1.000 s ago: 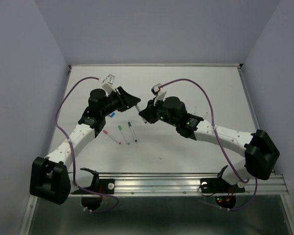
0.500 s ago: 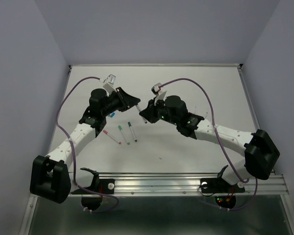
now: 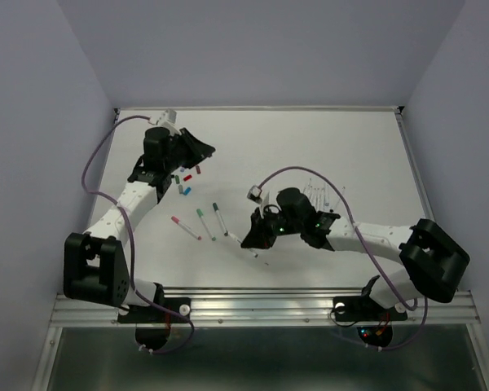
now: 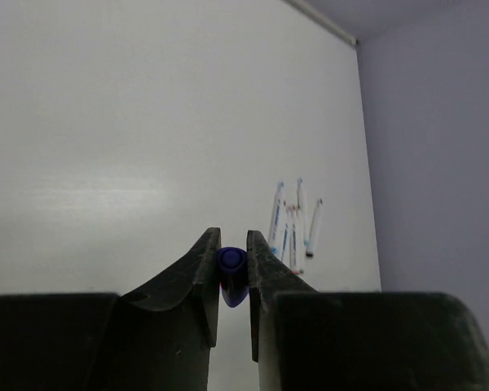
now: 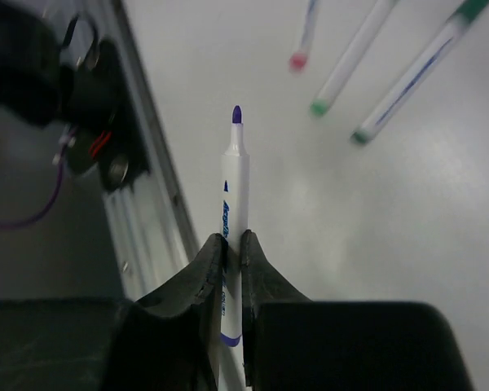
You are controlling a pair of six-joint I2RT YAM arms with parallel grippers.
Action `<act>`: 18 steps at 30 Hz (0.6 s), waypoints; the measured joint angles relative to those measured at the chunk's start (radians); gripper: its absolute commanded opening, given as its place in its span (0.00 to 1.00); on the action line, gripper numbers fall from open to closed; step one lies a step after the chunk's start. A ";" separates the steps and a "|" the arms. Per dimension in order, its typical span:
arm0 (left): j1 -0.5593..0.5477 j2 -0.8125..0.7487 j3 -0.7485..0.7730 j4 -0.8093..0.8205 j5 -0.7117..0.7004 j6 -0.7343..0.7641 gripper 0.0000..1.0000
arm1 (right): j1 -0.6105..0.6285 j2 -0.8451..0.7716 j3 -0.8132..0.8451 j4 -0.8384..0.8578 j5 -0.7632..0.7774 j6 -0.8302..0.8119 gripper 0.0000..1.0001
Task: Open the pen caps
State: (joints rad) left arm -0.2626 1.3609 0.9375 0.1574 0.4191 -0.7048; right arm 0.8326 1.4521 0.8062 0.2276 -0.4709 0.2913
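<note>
Arms drawn apart since earlier | holds blue cap in left gripper, near loose caps | pinches uncapped pen in right gripper, laid pens just ahead

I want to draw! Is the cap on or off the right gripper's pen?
Off. The pen in the right gripper shows a bare purple tip; the left gripper pinches a small purple cap.

Blue cap half hidden — pens cut off.

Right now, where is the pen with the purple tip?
The purple-tipped pen is clamped in the right hand, its bare tip sticking out past the fingers, over the near middle of the table, just right of three loose pens lying there.
</note>
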 measured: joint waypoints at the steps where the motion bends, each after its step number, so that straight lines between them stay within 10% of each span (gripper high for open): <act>1: 0.039 0.015 0.025 0.025 -0.035 -0.001 0.00 | 0.033 -0.014 -0.060 -0.009 -0.055 0.023 0.01; 10: 0.127 0.037 0.115 0.072 -0.167 0.011 0.03 | 0.061 -0.112 -0.193 -0.034 -0.069 0.172 0.01; 18: 0.127 0.134 0.114 -0.100 -0.264 0.131 0.07 | -0.026 -0.087 -0.058 -0.171 0.376 0.211 0.01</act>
State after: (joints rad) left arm -0.1356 1.4948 1.0519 0.0578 0.1547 -0.5735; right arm 0.8070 1.3651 0.7479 0.0570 -0.0948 0.5018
